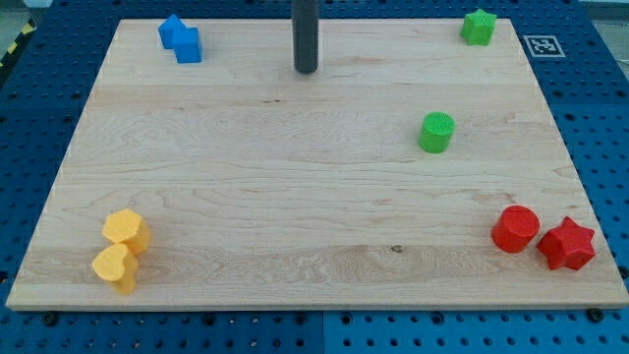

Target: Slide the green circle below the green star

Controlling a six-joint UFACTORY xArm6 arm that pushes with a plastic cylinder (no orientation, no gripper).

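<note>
A: Where does the green circle [436, 132] sit?

B: Right of the surface's [246, 197] centre, below the green star [479, 27] but left of it. The tip [307, 69], a bare rod with no end effector to open or close, stands well apart, upper middle.

A: Handling?

B: Probably light, rigid, sliding easily; push its left side. Open room around, right edge near.

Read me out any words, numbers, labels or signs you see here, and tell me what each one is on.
No readable words or numbers.
One sign: a black-and-white square marker, on the blue surface off the board's top right corner; it carries a pattern, not text.
The blocks bear no lettering.
</note>
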